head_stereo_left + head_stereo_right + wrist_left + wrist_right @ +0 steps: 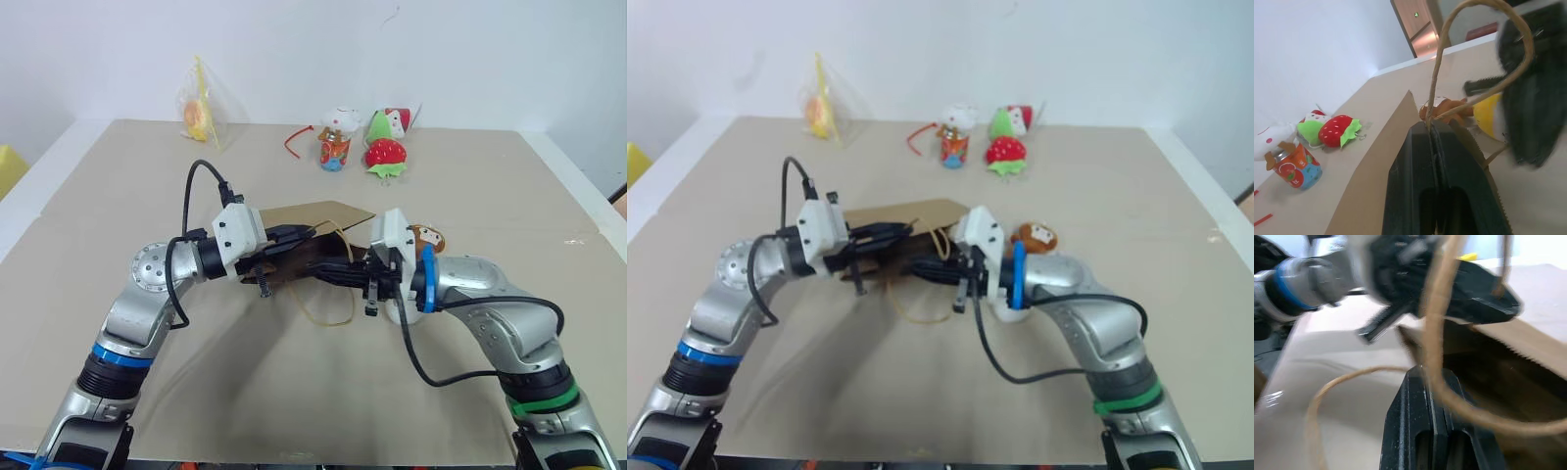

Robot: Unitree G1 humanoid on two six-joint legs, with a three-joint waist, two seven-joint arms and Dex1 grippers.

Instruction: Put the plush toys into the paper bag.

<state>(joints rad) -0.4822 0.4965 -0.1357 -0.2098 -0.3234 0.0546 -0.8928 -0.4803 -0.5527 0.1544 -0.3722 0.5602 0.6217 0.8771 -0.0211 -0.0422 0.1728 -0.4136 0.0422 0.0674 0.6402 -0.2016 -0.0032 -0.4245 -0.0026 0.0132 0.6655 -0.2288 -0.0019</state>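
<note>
From the head views, the paper bag (pixel 313 217) is lying near the middle of the tan table (pixel 118 186), lifted at its mouth between the two arms. The left gripper (pixel 306 233) is reaching in from the left and is pinched closed on the bag's upper cord handle. The right gripper (pixel 338 271) is coming in from the right, closed on the bag's mouth by the cord handle (pixel 328 311), which is looping down onto the table. The brown monkey (pixel 427 237) is lying just behind the right wrist, with the white egg toy (pixel 995 309) tucked beneath that wrist. At the far edge a strawberry plush (pixel 385 155), a cup-shaped toy (pixel 335 147) and a small clear plastic bag (pixel 199 113) are sitting well apart from the paper bag.

In the left wrist view, the black fingers (pixel 1415 161) are pressing together on the cord handle where its loop is rising; the monkey and the yellow end of the egg toy are lying just past it.

In the right wrist view, the fingers (pixel 1413 416) are closing tight on the bag's edge, beside a cord, with the left gripper facing them across the bag's dark opening.
</note>
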